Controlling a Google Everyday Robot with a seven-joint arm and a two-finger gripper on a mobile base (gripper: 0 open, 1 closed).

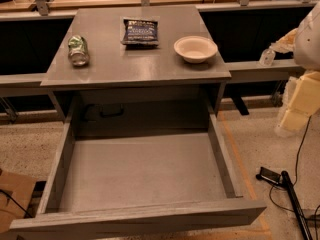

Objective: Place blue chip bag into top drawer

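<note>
The blue chip bag (140, 31) lies flat at the back middle of the grey cabinet top (135, 64). The top drawer (140, 171) is pulled fully out toward me, its grey bottom bare. My arm comes in at the right edge of the view, and the gripper (295, 111) hangs pale and yellowish beside the cabinet's right side. It is well right of the bag and above the floor, and holds nothing that I can see.
A crushed green-and-silver can (78, 50) lies on the cabinet top at the left. A white bowl (195, 48) stands at the right. A black cable and device (272, 176) lie on the floor at the right, and cardboard (12, 196) lies at the lower left.
</note>
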